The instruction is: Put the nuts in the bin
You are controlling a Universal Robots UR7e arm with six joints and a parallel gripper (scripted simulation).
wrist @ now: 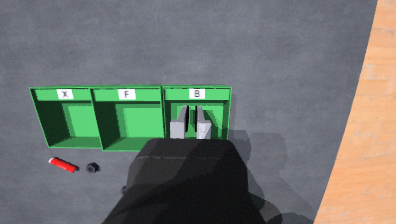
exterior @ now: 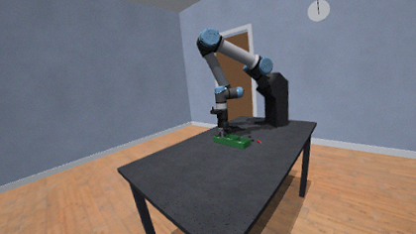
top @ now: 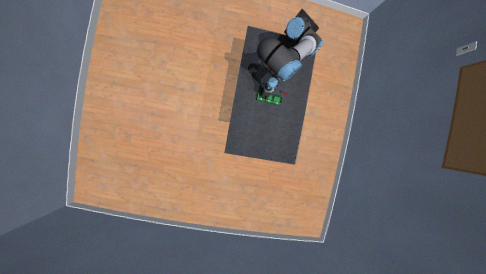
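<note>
Bin X (top: 277,102) (exterior: 245,145) (wrist: 41,95) upright, bin row (top: 268,101) (exterior: 229,143) (wrist: 131,94) long axis L-R (wrist cam).

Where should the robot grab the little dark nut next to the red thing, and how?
I'd come straight down from above and pinch two opposite sides of the nut. It is small and chunky, so its sides should suit the two fingers. It sits close to the red piece, so the fingers should probably go on the sides not facing it.
</note>
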